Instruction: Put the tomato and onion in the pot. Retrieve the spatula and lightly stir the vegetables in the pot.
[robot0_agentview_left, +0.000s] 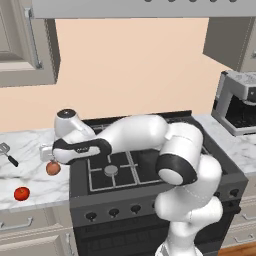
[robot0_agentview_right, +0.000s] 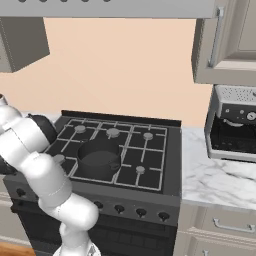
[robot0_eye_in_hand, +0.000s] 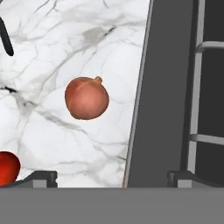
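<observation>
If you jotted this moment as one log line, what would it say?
pincer: open, above onion | onion, tomato, spatula: on counter | pot: on stove, empty

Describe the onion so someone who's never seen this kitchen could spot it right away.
Start at the black stove and look to the marble counter on its left side. The onion lies there close to the stove's edge, just under the open gripper. It is the paler orange-pink ball with a small nub on top, unlike the glossy bright red tomato nearer the counter's front.
</observation>
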